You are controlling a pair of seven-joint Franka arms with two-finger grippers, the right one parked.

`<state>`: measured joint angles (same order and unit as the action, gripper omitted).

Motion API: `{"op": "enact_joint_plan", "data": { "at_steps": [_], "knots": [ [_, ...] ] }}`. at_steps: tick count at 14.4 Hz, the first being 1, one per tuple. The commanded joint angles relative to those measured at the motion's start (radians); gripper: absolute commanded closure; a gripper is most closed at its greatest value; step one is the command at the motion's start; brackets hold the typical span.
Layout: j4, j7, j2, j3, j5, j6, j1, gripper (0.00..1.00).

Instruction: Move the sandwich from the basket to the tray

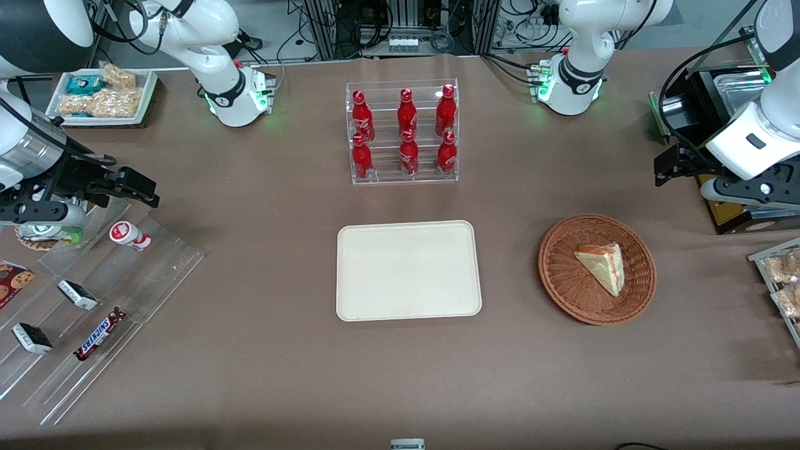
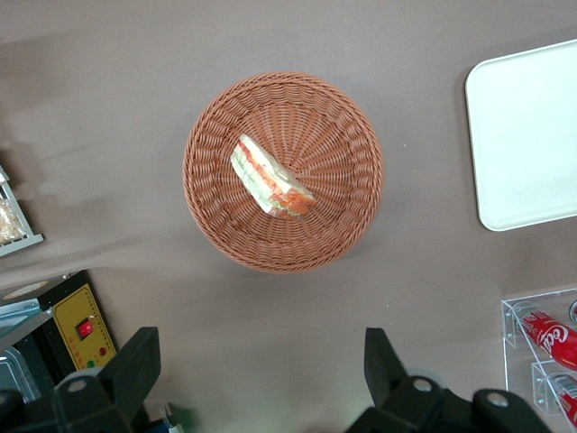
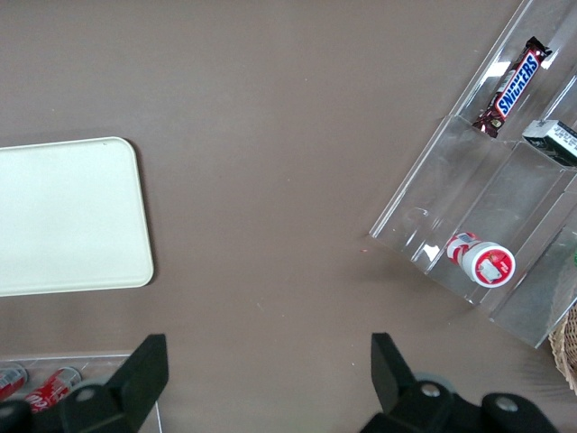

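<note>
The sandwich, a pale bread wedge with red-orange and green filling, lies inside the round wicker basket. The cream tray sits flat beside the basket, toward the parked arm's end, with nothing on it. My left gripper hangs above the table, farther from the front camera than the basket and a little toward the working arm's end. It is open wide, with only bare table between the fingers.
A clear rack of red cola bottles stands farther back than the tray. A black-and-yellow box sits under the working arm. A snack-bag tray lies at the working arm's end. Clear tiered shelves occupy the parked arm's end.
</note>
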<state>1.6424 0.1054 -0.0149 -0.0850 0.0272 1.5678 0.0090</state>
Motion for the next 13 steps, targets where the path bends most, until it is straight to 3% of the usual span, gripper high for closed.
{"op": "enact_joint_plan", "data": {
  "at_steps": [1,13],
  "knots": [
    [-0.013,0.019,0.000,-0.002,-0.004,-0.025,0.000,0.00],
    [0.013,-0.023,0.027,-0.001,0.000,-0.040,0.002,0.00]
  ]
}}
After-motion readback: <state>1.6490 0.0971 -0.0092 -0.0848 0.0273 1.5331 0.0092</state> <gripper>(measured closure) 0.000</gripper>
